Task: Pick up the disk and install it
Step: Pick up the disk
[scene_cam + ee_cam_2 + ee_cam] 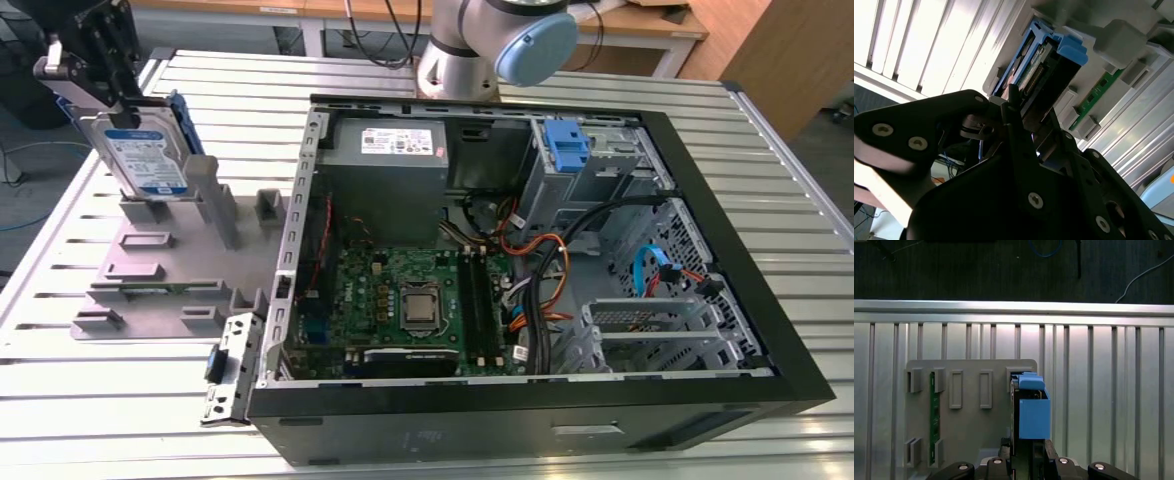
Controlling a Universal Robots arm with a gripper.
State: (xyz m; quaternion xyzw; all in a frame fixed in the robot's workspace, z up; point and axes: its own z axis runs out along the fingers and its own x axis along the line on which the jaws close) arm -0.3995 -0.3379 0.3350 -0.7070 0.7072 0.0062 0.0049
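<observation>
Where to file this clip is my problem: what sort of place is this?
Probably a robotics lab bench: an open computer case lies on a slatted aluminium table, beside a grey parts fixture.

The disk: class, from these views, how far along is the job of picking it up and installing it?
Done: the gripper grips the disk, upright at the grey holder beside the open computer case. In hand: the pickup; whether the disk has cleared the holder is unclear. Left: installing it, as the disk is outside the case.
</observation>
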